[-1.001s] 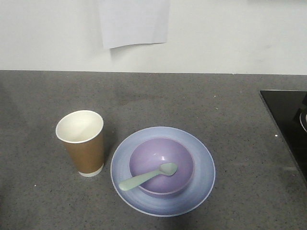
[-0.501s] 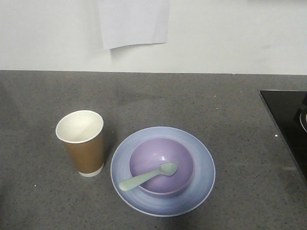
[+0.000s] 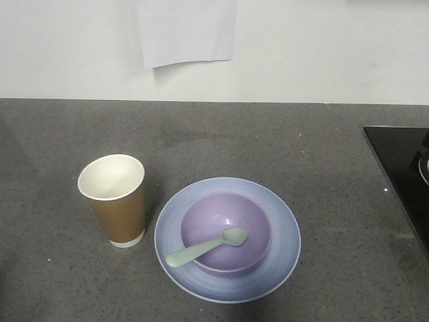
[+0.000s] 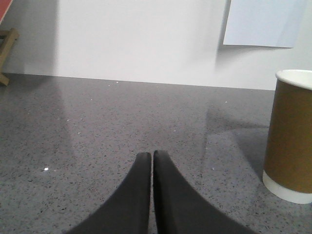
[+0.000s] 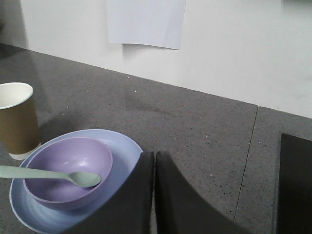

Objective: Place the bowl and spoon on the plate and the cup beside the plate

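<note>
The pale blue plate (image 3: 285, 251) lies on the grey counter with the lavender bowl (image 3: 258, 225) standing in its middle. A mint-green spoon (image 3: 204, 247) rests in the bowl, handle over the rim toward the front left. The brown paper cup (image 3: 115, 199) stands upright just left of the plate. Neither gripper shows in the front view. My left gripper (image 4: 152, 157) is shut and empty, left of the cup (image 4: 291, 136). My right gripper (image 5: 154, 157) is shut and empty, just right of the plate (image 5: 124, 151), bowl (image 5: 68, 168) and spoon (image 5: 58, 176).
A black cooktop (image 3: 401, 164) fills the counter's right side, also seen in the right wrist view as a black cooktop (image 5: 296, 185). A white sheet of paper (image 3: 188, 30) hangs on the back wall. A wooden frame (image 4: 6, 41) stands at the far left.
</note>
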